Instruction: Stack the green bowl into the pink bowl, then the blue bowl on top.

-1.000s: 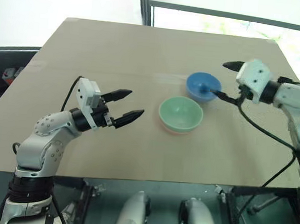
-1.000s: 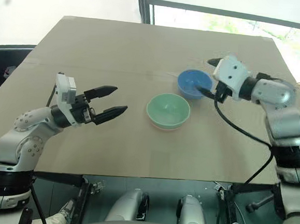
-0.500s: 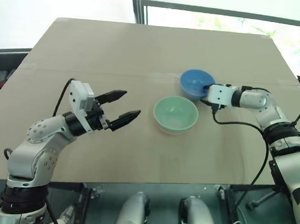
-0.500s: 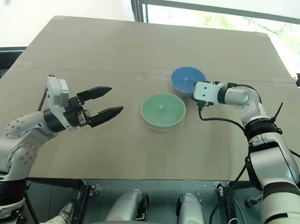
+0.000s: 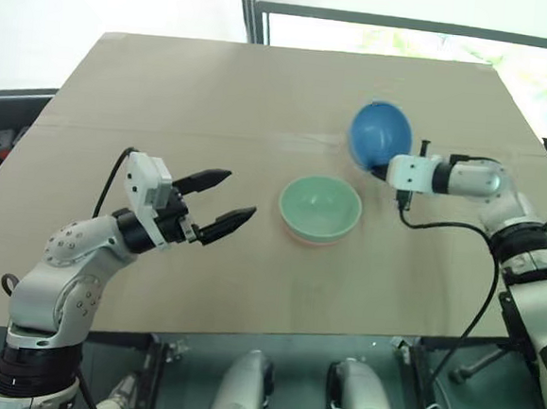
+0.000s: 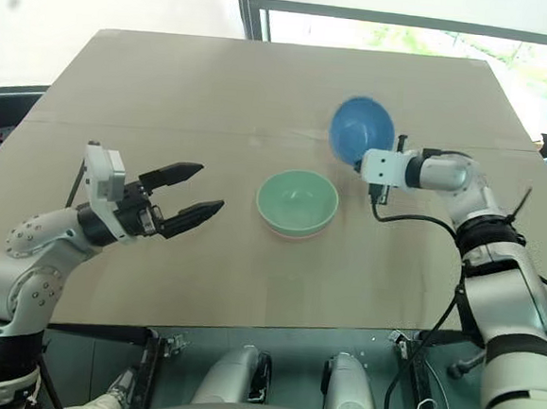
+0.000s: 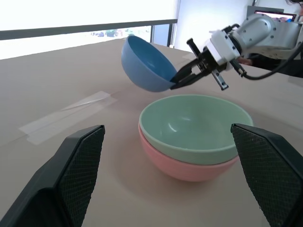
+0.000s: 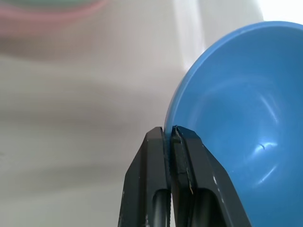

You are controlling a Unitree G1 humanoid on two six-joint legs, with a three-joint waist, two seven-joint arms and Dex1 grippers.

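fingers (image 8: 156, 189) of the right gripper (image 5: 387, 169) pinch the rim of the blue bowl (image 5: 380, 135), a light, stiff, smooth shell; left gripper (image 5: 219, 201) gapes wide.

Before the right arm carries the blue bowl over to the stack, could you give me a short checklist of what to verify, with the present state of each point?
1. Right gripper shut on the rim of the blue bowl: ok.
2. Blue bowl lifted off the table: ok.
3. Blue bowl level for stacking: not ok, it hangs steeply tilted.
4. Green bowl seated inside the pink bowl: ok.
5. Inside of the green bowl free of objects: ok.
6. Left gripper open and apart from the stack: ok.
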